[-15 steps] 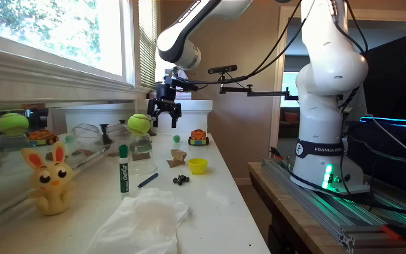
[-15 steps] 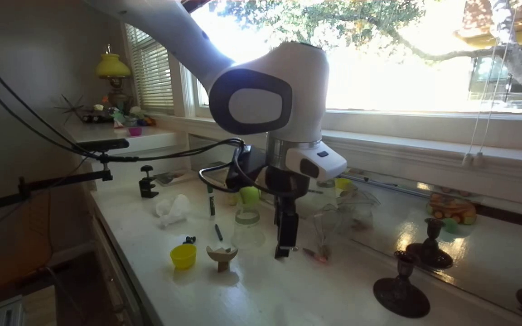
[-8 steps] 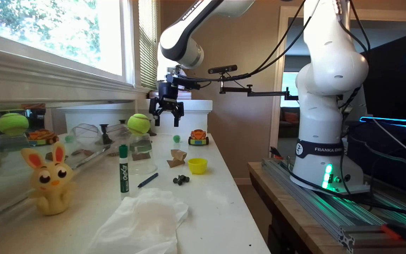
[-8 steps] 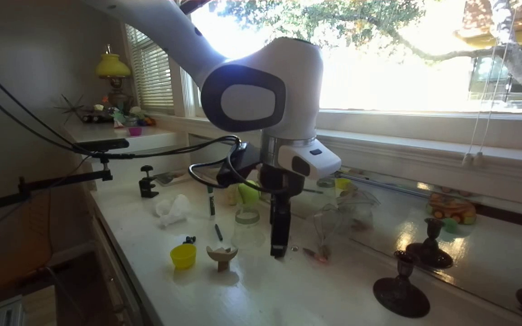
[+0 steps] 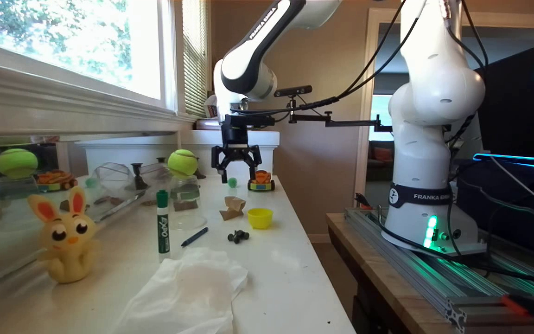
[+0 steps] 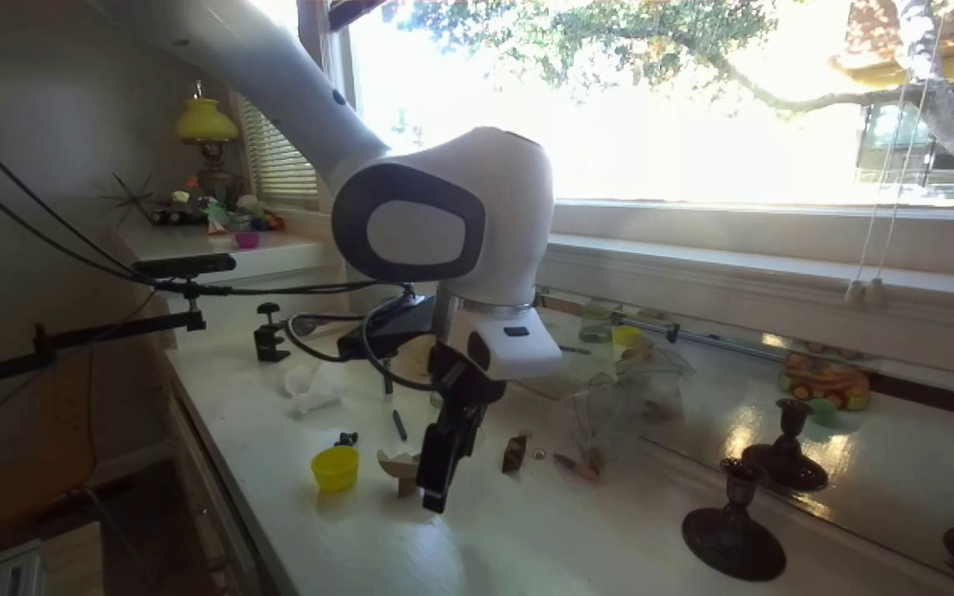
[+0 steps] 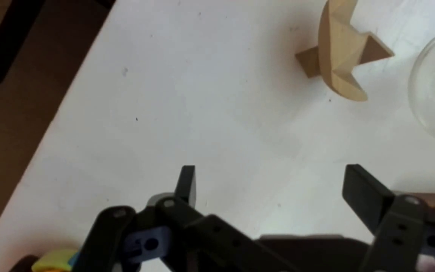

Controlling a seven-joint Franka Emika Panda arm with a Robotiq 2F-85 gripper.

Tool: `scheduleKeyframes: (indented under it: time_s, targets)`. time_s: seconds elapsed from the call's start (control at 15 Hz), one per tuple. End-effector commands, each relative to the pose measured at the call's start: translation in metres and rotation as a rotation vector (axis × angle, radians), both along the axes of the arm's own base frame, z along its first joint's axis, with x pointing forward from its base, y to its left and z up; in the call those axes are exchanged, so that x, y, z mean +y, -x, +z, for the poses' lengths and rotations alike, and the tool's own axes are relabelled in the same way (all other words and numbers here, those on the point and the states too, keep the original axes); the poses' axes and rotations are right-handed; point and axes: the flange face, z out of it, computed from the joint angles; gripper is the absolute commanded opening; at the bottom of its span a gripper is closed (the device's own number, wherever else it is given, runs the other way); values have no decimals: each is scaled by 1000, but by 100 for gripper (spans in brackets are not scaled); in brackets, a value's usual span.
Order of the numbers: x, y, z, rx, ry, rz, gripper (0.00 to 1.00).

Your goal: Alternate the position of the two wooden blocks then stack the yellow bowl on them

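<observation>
Wooden blocks (image 6: 398,467) partly behind the hand (image 6: 434,499) in an exterior view

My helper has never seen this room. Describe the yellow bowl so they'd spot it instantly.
Find the white counter under the window. Toward its edge farther from the window, the yellow bowl stands upright beside stacked tan wooden blocks and a small black object. Unlike them, it is bright yellow, round and open-topped.
</observation>
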Motion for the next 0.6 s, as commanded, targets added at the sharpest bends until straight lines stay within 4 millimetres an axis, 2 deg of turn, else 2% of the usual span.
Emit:
scheduleKeyframes:
  time_s: [0.0,0.27,0.53]
  targets:
    - [28,19,6,15,-41,-63,100]
    - [43,28,9,9,-60,-111,100]
    - [46,30,6,-47,-35,-92,100]
